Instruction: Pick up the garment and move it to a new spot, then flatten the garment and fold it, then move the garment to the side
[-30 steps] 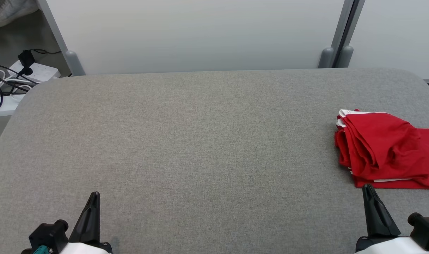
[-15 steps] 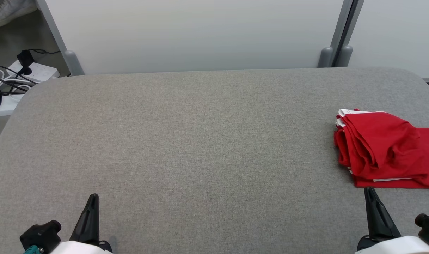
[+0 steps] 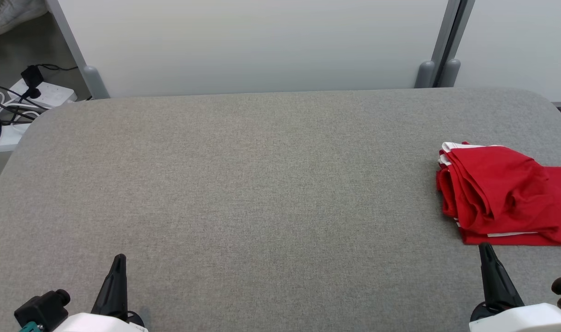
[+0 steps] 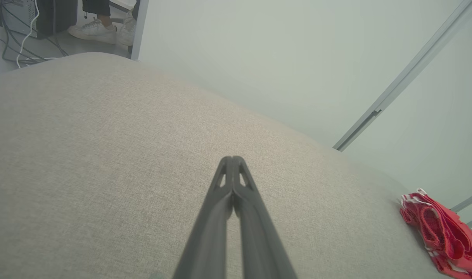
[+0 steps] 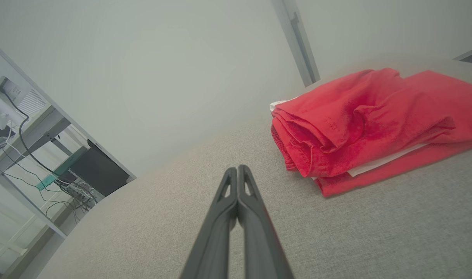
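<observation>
Off the table at ten o'clock in the head view, a white power strip [image 3: 47, 94] sits on the floor among dark cables. At seven o'clock the left gripper [image 3: 118, 257] points up the picture, its two dark fingers pressed tip to tip with nothing between them; its own wrist view shows the same clench. The grey cloth-covered table [image 3: 262, 184] spreads across the middle, backed at twelve o'clock by a pale partition [image 3: 262, 46]. At five o'clock the right gripper [image 3: 484, 245] is likewise clenched and empty, its tip just short of the near edge of the garment [image 3: 501, 193] and, judging by the right wrist view, not touching it. The garment, red with white trim [image 5: 379, 164], lies at three o'clock as a loosely folded stack on the table's right side, running past the picture's right edge. It looks light, soft and limp, likely to sag and fall open if lifted by a single layer, and to drag rather than slide on the coarse table cloth. The bunched rolls on its nine o'clock side offer the fullest bite. Pinching through every layer there, or at the near corner by the trim, seems the safest hold.
</observation>
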### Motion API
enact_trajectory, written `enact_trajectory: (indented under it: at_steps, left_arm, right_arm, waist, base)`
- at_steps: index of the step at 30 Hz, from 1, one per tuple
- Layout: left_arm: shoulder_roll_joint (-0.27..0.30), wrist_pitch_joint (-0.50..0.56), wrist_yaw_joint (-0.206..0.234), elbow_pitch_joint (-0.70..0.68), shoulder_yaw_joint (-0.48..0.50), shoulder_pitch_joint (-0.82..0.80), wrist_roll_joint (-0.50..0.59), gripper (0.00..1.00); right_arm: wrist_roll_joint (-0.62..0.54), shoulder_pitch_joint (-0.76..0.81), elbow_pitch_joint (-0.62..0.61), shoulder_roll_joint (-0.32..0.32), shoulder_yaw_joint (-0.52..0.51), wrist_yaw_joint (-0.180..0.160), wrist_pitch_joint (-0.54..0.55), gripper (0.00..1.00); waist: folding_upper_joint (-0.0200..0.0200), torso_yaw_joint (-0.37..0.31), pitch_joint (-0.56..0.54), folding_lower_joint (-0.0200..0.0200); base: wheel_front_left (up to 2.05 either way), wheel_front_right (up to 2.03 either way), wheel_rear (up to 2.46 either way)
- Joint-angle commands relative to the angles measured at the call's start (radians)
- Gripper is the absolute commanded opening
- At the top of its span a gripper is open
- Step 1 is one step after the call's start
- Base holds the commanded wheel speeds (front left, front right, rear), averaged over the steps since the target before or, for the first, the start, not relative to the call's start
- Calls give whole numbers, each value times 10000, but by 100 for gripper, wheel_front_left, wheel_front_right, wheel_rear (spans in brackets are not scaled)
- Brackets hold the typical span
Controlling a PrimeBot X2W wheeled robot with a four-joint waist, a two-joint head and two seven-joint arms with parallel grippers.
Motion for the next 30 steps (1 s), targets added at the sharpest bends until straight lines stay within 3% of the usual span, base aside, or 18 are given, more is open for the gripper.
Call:
enact_trajectory:
  at_steps: [1,30]
  left_arm:
    - [74,78,-152,-183,210,-595,-319,0]
    - [-227,791,-440,90,569,-983,-3349,0]
  right_arm:
    - [352,-450,-165,-173,-20,1,75,0]
    - [3622,-868,295,-234,-179,1,682,0]
  waist:
    - [0,-2,1,-2]
    - [0,-50,14,-2]
  base:
    - [0,0,0]
    - [0,0,0]
